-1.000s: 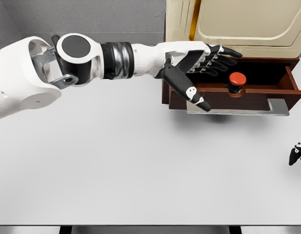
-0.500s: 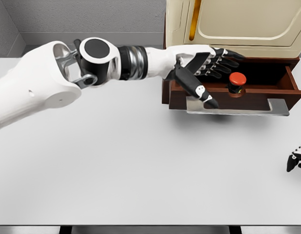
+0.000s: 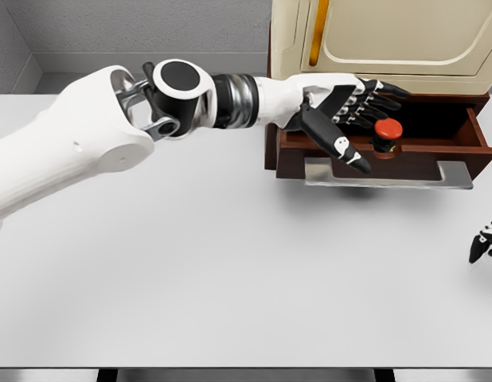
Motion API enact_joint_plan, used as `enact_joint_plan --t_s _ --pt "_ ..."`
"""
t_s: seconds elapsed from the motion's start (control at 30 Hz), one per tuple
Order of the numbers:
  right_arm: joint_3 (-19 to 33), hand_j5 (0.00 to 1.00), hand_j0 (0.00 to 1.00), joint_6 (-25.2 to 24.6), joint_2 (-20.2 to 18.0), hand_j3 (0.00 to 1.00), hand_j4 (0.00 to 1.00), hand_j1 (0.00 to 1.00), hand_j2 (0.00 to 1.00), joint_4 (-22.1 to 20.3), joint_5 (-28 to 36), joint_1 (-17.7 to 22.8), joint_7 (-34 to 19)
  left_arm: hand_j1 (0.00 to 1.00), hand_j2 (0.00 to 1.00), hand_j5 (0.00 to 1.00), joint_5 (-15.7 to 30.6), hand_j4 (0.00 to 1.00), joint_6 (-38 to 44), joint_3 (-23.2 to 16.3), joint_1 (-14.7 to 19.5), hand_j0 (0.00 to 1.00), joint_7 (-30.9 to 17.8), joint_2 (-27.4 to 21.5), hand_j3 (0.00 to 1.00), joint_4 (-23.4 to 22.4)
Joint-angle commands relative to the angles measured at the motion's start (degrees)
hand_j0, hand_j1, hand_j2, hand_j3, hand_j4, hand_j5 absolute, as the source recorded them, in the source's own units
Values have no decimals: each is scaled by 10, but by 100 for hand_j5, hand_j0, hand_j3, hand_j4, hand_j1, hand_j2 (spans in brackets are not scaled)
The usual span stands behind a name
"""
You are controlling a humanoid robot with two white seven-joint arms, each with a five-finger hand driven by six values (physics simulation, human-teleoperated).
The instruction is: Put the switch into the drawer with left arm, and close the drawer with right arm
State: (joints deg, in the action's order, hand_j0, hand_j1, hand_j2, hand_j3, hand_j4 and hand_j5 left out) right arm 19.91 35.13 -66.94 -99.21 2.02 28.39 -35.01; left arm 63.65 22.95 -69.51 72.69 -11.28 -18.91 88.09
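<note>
Switch [image 3: 388, 133], red-capped on a dark base, stood upright inside the open brown drawer [image 3: 461, 149], just beside the fingertips [image 3: 387, 89] of the left hand [image 3: 345, 107], a little below and to their right, not gripped. Left hand reached across from the left side, palm over the drawer's left part, fingers spread and relaxed, holding nothing; thumb [image 3: 341, 145] angled down past the drawer's front wall, tip over the grey handle [image 3: 389, 177]; could not tell whether any finger touched the switch. Drawer pulled out from the cream cabinet [image 3: 389, 36], beneath the fingers and off to their right, its front toward the table edge nearer the camera. White table [image 3: 230, 263] spread below the fingers, under the arm. Left arm [image 3: 87, 151] stretched from the lower left, with its round black-capped joint well behind the fingers, toward the left. Right hand [image 3: 485, 243] showed only at the far right edge, low over the table, well apart from the drawer and from the left fingers; only a few black-and-white fingertips visible there, too little to tell whether spread or curled.
</note>
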Motion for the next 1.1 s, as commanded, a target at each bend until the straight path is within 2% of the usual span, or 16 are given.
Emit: enact_joint_plan --t_s 0.0,0.2,0.4,0.53,0.63,0.87,1.07 --pt "1 46 46 -1 1 46 46 46 46 -5 8 0 0 100 100 100 0 100 0 1 0 100 -3 11 100 -15" --pt "-3 47 47 -1 -1 47 47 47 47 -15 7 -25 0 100 100 100 -3 100 0 0 -4 100 -18 26 100 -47" --pt "-18 47 47 -1 -2 47 47 47 47 -15 7 -44 0 100 100 100 -3 100 0 0 -4 100 -23 39 100 -48" --pt "-84 47 47 -1 -5 47 47 47 47 -15 6 -106 0 100 100 100 -4 100 -1 0 -4 100 -23 48 100 -50" --pt "-85 47 47 -1 -5 47 47 47 47 -16 6 -106 0 100 100 100 0 100 -1 2 -3 100 -45 37 100 -52" --pt "-86 47 47 -1 -5 47 47 47 47 -16 6 -108 0 100 100 100 -4 100 0 1 -3 100 -59 50 100 -148" --pt "-88 47 47 -1 -6 47 47 47 47 -16 6 -107 0 100 100 100 -12 100 0 0 -10 100 -63 69 100 -158"
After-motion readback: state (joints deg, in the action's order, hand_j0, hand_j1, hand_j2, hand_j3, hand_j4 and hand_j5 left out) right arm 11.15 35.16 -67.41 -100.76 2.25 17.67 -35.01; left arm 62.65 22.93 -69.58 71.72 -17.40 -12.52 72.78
